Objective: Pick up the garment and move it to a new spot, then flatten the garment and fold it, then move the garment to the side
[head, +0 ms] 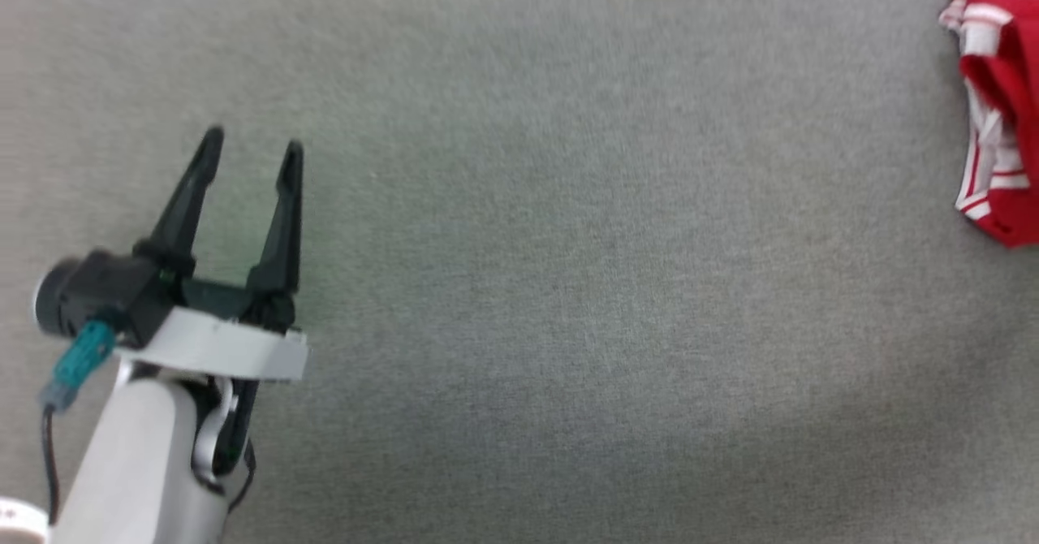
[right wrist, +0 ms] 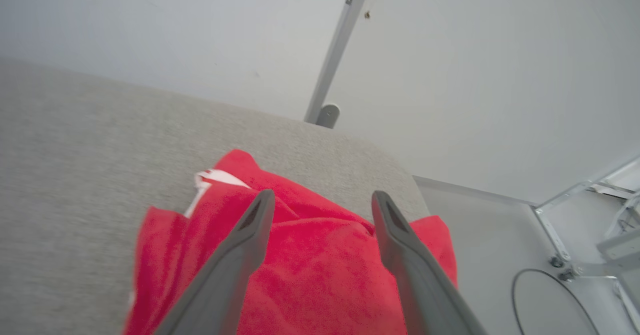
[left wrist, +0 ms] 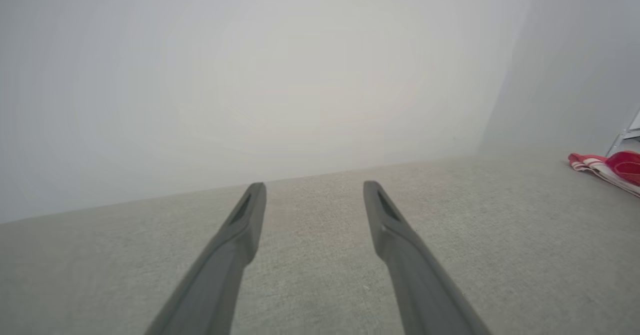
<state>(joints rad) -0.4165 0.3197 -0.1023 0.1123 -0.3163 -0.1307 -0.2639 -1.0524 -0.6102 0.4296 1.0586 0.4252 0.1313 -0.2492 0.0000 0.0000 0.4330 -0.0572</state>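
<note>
**A:** Where is the garment (head: 1005,65)?

**B:** It lies bunched on the grey cloth-covered table (head: 568,284), at the table's far right side in the head view. It is red jersey cloth with white-and-red striped trim. The right wrist view shows it close to the table's rounded corner (right wrist: 320,265).

**A:** Can you read anything on it?

**B:** No. The folds show plain red and striped trim, and I cannot make out any lettering or label.

**A:** And the right gripper (right wrist: 322,195)?

**B:** It is over the garment with its two dark fingers spread wide, red cloth showing between them and nothing pinched. I cannot tell whether the tips touch the cloth.

**A:** The left gripper (head: 253,141)?

**B:** It is over the table's left part, well apart from the garment. Its fingers are also wide apart and hold nothing. From its own wrist camera (left wrist: 314,186), the garment (left wrist: 625,166) is a small red patch far off at the table's edge.

**A:** Anything past the table?

**B:** A slanted metal pole (right wrist: 332,65) rises behind the table's corner, against a pale wall.
</note>
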